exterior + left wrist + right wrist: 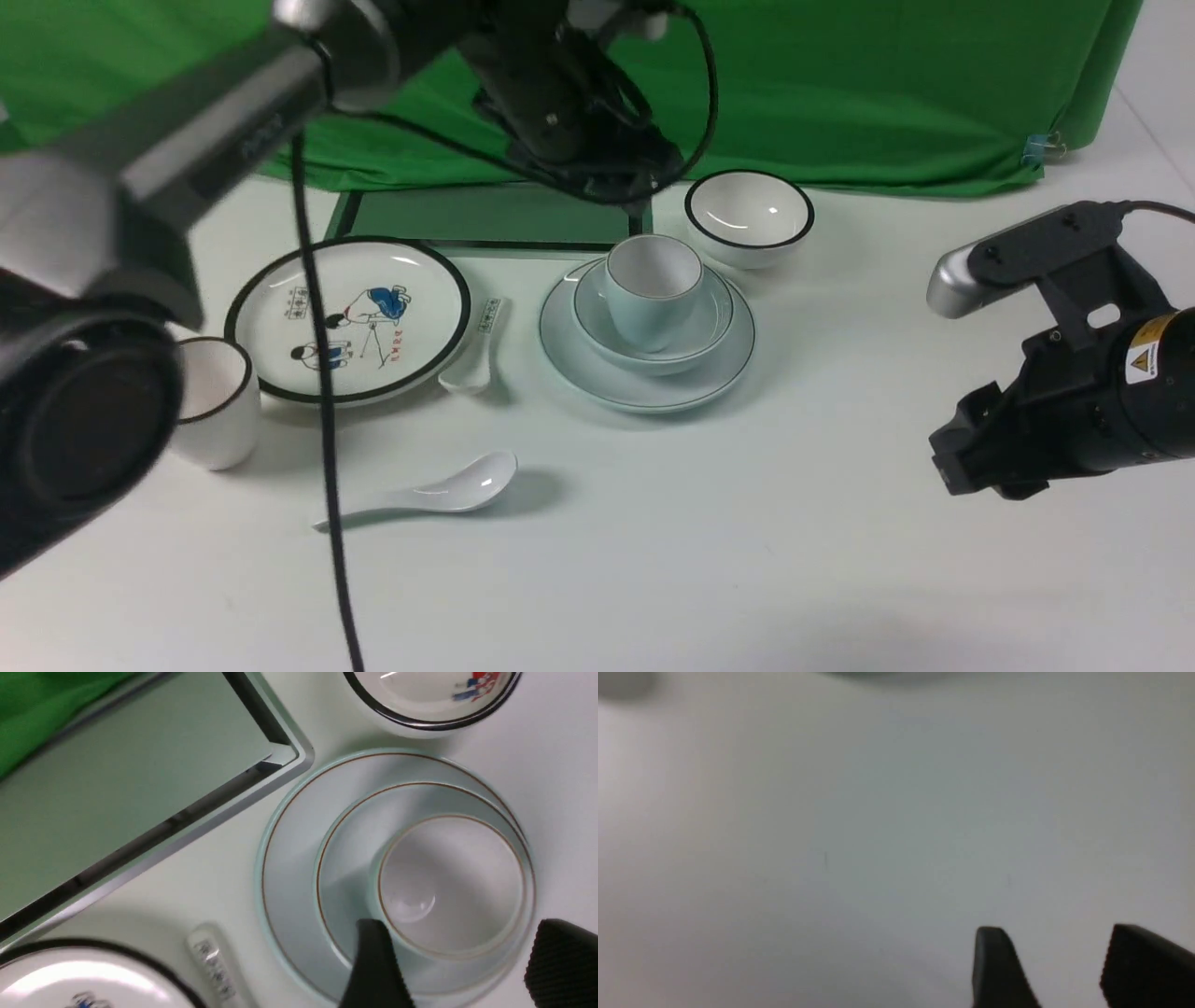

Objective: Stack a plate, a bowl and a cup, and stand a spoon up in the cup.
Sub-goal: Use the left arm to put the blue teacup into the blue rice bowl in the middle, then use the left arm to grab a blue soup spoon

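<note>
The left gripper (pixel 462 933) stands partly open and holds nothing. In the left wrist view its two black fingers (pixel 373 961) are spread to either side of the cup (pixel 451 884), with a visible gap between the cup's rim and one of them. The cup sits upright directly below the gap between these jaws, and it is empty. It stands inside the bowl (pixel 355 858), which rests on the plate (pixel 289 858), so the three-piece stack lies right under the left jaws. Just beyond the stack from these jaws, farther from the robot, stands a white bowl with a black rim (pixel 750 219), and a framed flat tray (pixel 140 788) lies beside it. The spoon (pixel 439 495) lies flat on the table (pixel 840 513), well apart from the left jaws, nearer the robot and to the left of the stack, with nothing touching it. A second spoon with a printed handle (pixel 476 350) lies between the stack and a cartoon plate (pixel 420 280). A white cup with a dark rim (pixel 217 401) stands farther to the left. The right gripper (pixel 1057 933) is also partly open and empty, well above bare table well to the right of the stack. The only surface showing between and ahead of its jaws is a blurred white one.
</note>
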